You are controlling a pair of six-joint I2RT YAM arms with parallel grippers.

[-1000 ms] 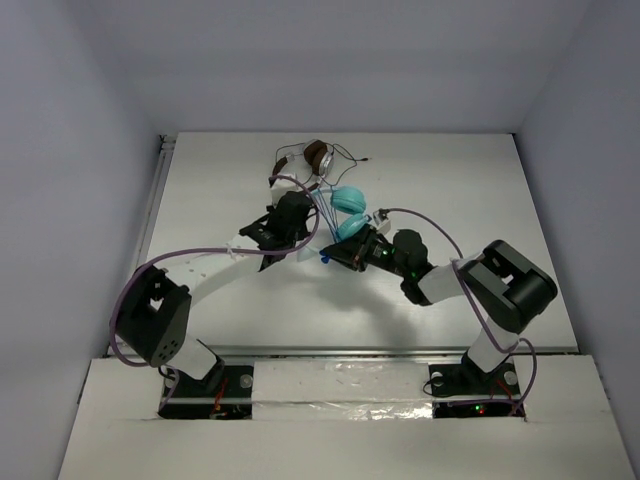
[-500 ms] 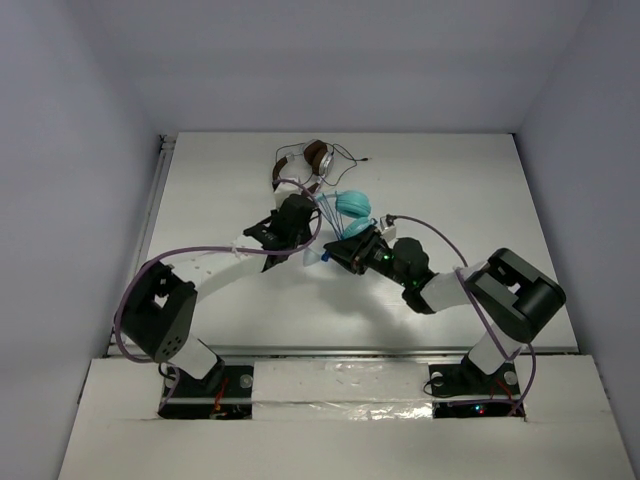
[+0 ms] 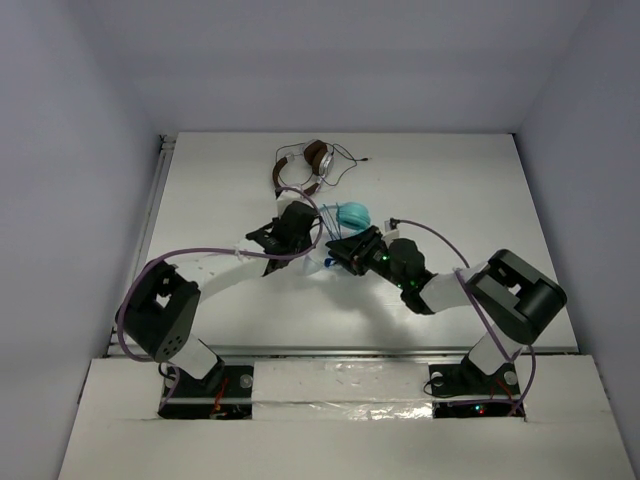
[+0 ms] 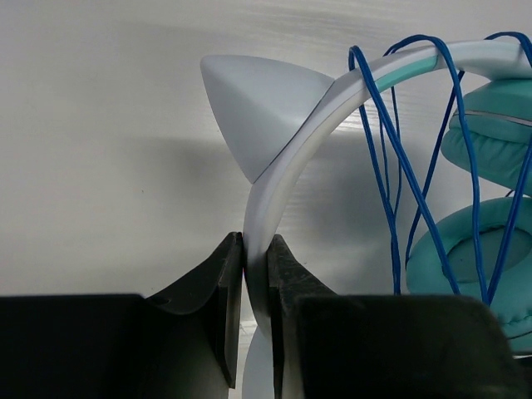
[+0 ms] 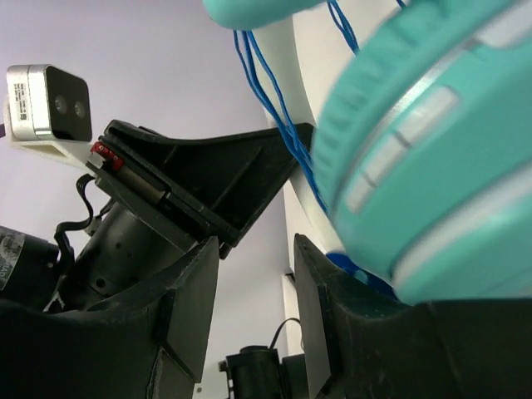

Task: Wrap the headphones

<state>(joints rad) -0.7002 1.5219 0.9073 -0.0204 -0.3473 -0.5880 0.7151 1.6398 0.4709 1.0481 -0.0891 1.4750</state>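
The left tool (image 4: pixel 256 249) is pinched narrow on the smooth white headband (image 4: pixel 291 158) of the headphones (image 3: pixel 352 214), at the middle of the white worktop (image 3: pixel 220 190). One brown-and-silver headset (image 3: pixel 305 165) lies beyond. One matte, pointed triangular ear (image 4: pixel 258 108) stands on the band. The thin blue cable (image 4: pixel 391 166) drapes over it in several loops, beside two padded teal oval cups (image 4: pixel 465 258). The right tool (image 5: pixel 258 249), black-fingered, stands moderately wide beside a cup.
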